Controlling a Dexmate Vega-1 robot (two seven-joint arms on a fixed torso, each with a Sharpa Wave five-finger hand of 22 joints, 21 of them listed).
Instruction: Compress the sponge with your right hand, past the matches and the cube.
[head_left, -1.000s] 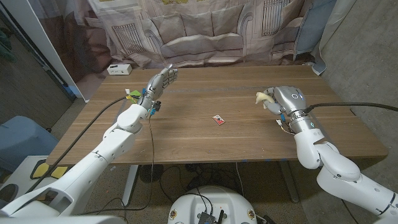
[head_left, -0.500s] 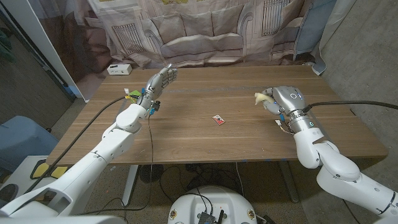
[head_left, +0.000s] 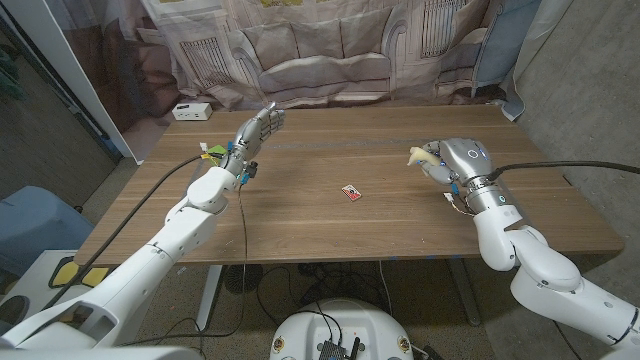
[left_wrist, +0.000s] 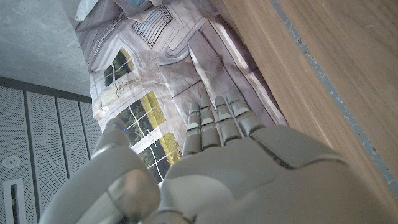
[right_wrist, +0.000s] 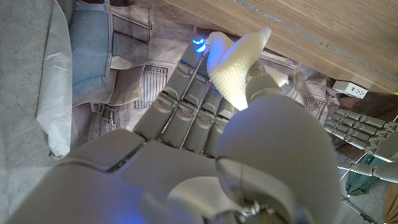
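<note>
My right hand is at the right side of the table, its fingers curled around a pale yellow sponge that pokes out on its left. The right wrist view shows the sponge squeezed between the thumb and the fingers. A small red matchbox lies flat near the table's middle, well left of that hand. My left hand is raised at the table's far left with fingers straight and apart, holding nothing. Its fingers point toward the curtain in the left wrist view.
A white box stands at the far left corner of the wooden table. Small green and yellow items lie near my left wrist, and a black cable hangs from my left arm. A printed curtain hangs behind the table.
</note>
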